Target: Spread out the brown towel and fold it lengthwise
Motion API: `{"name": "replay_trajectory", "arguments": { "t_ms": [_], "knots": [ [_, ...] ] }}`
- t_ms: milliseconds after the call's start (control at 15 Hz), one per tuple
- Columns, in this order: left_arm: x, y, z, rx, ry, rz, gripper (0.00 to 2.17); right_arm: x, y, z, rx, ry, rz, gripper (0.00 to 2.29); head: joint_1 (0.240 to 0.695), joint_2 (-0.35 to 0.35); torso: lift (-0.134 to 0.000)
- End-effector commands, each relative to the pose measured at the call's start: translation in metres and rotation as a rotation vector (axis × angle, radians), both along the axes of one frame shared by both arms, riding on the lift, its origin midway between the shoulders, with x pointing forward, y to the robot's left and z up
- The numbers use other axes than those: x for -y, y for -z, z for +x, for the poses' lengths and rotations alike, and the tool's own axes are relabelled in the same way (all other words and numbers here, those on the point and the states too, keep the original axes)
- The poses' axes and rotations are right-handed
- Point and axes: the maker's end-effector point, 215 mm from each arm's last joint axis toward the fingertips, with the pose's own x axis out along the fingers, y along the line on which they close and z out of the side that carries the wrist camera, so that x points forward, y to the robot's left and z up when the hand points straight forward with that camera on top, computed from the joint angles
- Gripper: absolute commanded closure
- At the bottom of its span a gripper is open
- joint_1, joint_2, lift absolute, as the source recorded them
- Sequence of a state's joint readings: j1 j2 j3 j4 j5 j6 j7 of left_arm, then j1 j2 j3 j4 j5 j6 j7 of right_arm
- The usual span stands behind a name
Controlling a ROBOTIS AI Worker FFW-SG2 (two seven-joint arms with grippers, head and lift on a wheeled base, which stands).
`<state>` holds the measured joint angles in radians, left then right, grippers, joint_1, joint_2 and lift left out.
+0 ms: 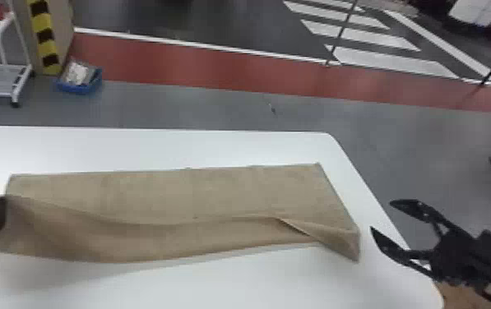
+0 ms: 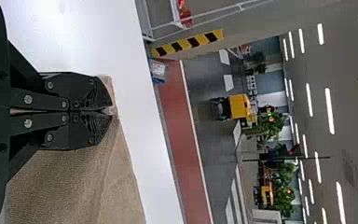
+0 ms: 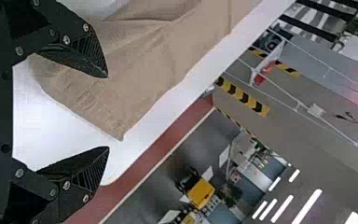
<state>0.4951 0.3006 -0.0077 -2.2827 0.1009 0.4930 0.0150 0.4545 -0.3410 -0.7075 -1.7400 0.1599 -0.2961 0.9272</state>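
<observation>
Brown towel laid in a long strip across the table in the head view, rumpled flap along the near side, left gripper over the table's left part, right gripper by the table's right edge. In the left wrist view, left gripper pinched tight on a towel corner above the table. In the right wrist view, right gripper spread wide and empty above the table.

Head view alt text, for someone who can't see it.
A long brown towel, rumpled along its near side, lies across a white table. The left hand grips its left end; the right hand, open, hovers beyond its right end.
</observation>
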Motion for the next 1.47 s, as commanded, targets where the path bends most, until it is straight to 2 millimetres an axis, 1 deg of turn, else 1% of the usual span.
{"name": "replay_trajectory", "arguments": {
  "t_ms": [0,133,200,333,467,533,800,933,1267,1400],
  "knots": [
    [0.006,-0.001,0.005,0.005,0.009,-0.001,1.55,0.005,0.037,0.000,-0.179,0.048,-0.002,0.41,0.695,-0.317,-0.124],
    [0.008,0.001,0.009,0.003,0.009,0.002,1.55,0.001,0.052,0.003,-0.258,0.055,-0.005,0.41,0.695,-0.322,-0.124],
    [0.008,0.001,0.010,0.004,0.010,0.002,1.55,0.004,0.057,0.005,-0.285,0.069,-0.006,0.41,0.695,-0.324,-0.124],
    [0.007,0.003,0.013,0.000,0.006,0.004,1.55,0.014,0.062,0.001,-0.332,0.100,0.015,0.41,0.695,-0.324,-0.124],
    [0.005,0.002,0.015,0.004,0.004,0.005,1.55,0.016,0.065,-0.001,-0.371,0.111,0.042,0.41,0.695,-0.333,-0.124],
    [0.006,0.000,0.017,0.008,0.005,0.005,1.55,0.017,0.066,-0.003,-0.398,0.112,0.068,0.47,0.695,-0.335,-0.124],
    [0.006,0.001,0.023,0.008,0.004,-0.001,1.55,0.019,0.074,-0.012,-0.464,0.131,0.120,0.47,0.695,-0.339,-0.124],
    [0.010,0.002,0.025,0.009,0.012,-0.001,1.55,0.022,0.079,-0.013,-0.483,0.149,0.118,0.47,0.695,-0.343,-0.124],
    [0.012,0.005,0.025,0.003,0.015,-0.002,1.55,0.005,0.087,-0.002,-0.506,0.136,0.123,0.47,0.695,-0.343,-0.124],
    [0.012,0.009,0.023,-0.005,0.015,-0.002,1.55,-0.007,0.095,0.004,-0.537,0.136,0.127,0.48,0.695,-0.330,-0.124]
  ]
}}
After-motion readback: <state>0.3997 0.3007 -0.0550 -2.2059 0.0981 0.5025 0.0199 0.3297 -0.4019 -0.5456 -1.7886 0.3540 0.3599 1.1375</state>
